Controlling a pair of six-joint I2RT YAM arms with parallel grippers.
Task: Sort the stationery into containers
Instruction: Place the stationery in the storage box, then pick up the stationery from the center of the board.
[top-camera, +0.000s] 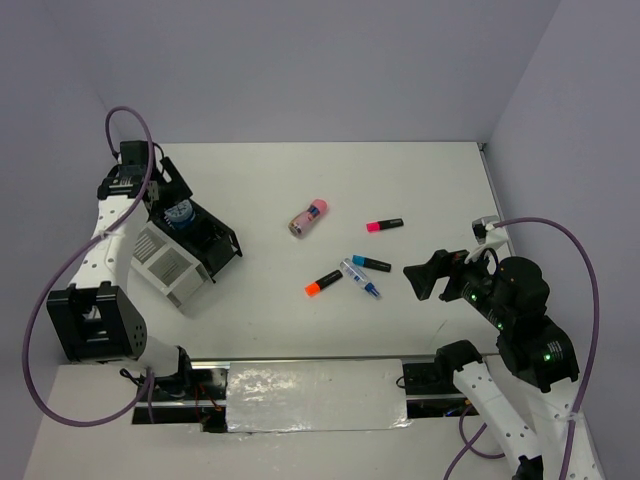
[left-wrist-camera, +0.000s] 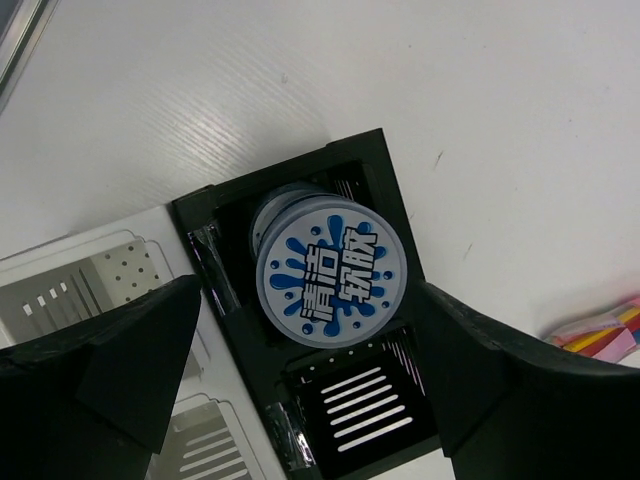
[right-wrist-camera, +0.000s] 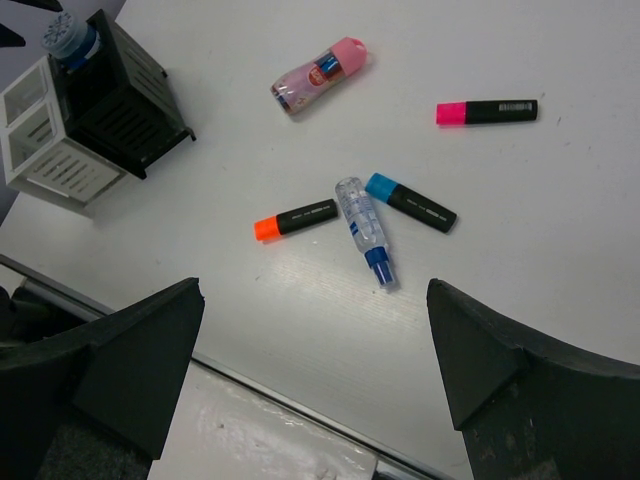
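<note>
Right gripper, lower right of top view: jaws spread wide, holding nothing, hovering short of the loose pieces, probably lining up a pick. Mid-table, unsorted: orange-capped marker, clear blue-tipped tube touching the blue-capped marker, pink-capped marker apart, pink-tan cylinder beyond. Upper left: blue-white tub sits upright in one compartment of the black box, joined to the white-grey box. Left gripper is above it, fingers spread either side, touching nothing. Tub looks delivered.
</note>
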